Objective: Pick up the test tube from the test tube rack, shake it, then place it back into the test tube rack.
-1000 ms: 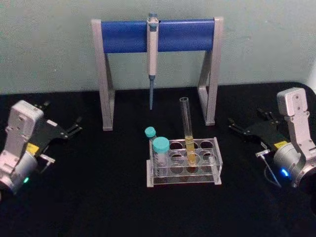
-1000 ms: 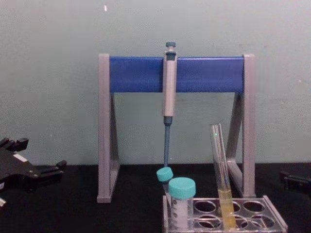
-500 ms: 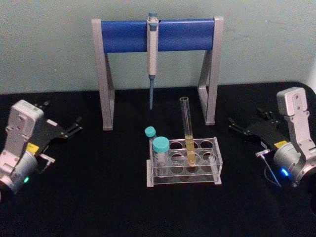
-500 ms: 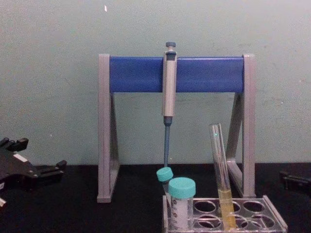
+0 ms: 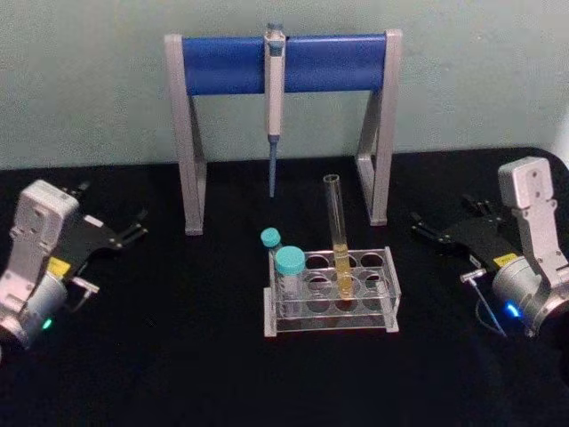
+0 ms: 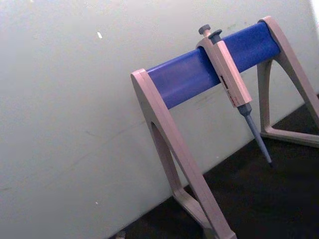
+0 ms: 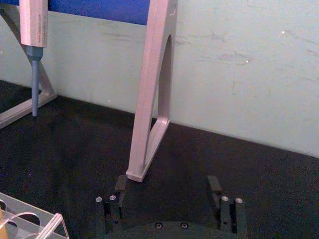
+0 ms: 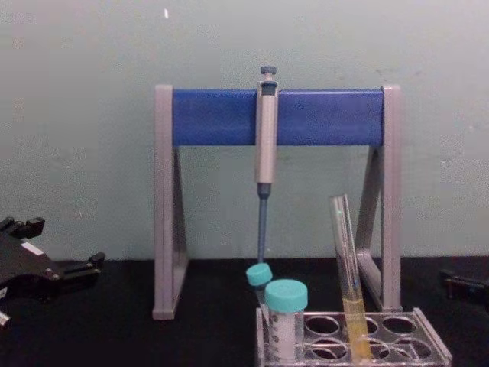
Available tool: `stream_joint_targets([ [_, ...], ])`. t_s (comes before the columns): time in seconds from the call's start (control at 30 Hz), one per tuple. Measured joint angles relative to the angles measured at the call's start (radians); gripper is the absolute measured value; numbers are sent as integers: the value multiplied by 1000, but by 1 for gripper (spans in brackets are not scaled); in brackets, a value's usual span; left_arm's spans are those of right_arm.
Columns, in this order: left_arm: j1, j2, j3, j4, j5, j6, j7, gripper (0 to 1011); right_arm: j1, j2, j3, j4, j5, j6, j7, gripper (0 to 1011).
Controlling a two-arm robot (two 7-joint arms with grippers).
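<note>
Upright in the test tube rack (image 5: pixel 331 302) at table centre stands the test tube (image 5: pixel 339 240), yellow liquid in its lower third, beside two teal-capped vials (image 5: pixel 288 277). Left gripper (image 5: pixel 133 229) at nine o'clock: fingers wide apart. Right gripper (image 7: pixel 169 190) at three o'clock, fingers apart, empty.

the test tube (image 8: pixel 348 275) stands tilted in the test tube rack (image 8: pixel 397 340), beside two teal-capped vials (image 8: pixel 284 321); a pipette (image 8: pixel 265 145) hangs on the stand (image 8: pixel 321 116) behind.
</note>
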Motion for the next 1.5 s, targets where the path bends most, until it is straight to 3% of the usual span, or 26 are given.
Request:
stream_joint_targets([
  [1.5,0,0,0,0,0,0,0,1002,0,0,0,0,0,0,0,1000],
])
